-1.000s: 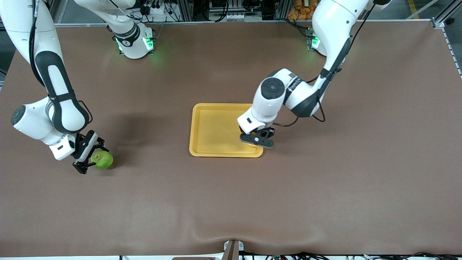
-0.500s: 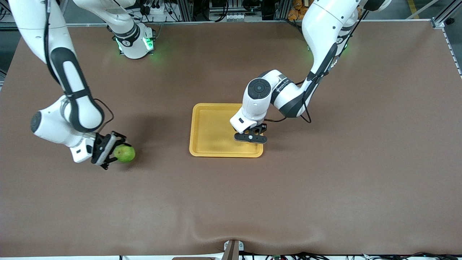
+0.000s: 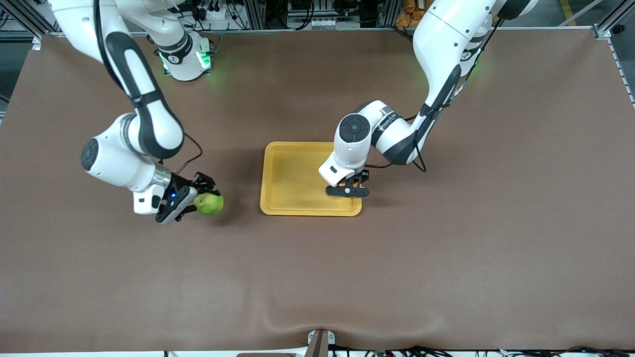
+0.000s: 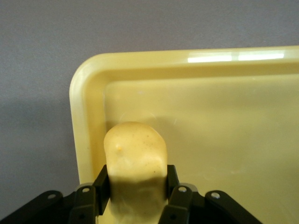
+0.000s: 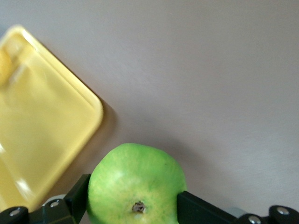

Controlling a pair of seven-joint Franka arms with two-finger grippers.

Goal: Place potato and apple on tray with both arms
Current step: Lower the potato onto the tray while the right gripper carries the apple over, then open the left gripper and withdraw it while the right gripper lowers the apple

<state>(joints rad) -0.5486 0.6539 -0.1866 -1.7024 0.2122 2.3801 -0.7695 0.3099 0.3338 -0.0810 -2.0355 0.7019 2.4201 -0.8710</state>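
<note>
Because my left gripper covers it in the front view, the potato shows only in my wrist views, pinched between the fingers over the tray, at the corner nearest the front camera and toward the left arm's end. Most of the tray floor lies bare. My right gripper clamps the apple over the brown table, just beside the tray's rim toward the right arm's end, with nothing between them.

A brown table (its covering rippled along the camera-side edge) fills the view.
</note>
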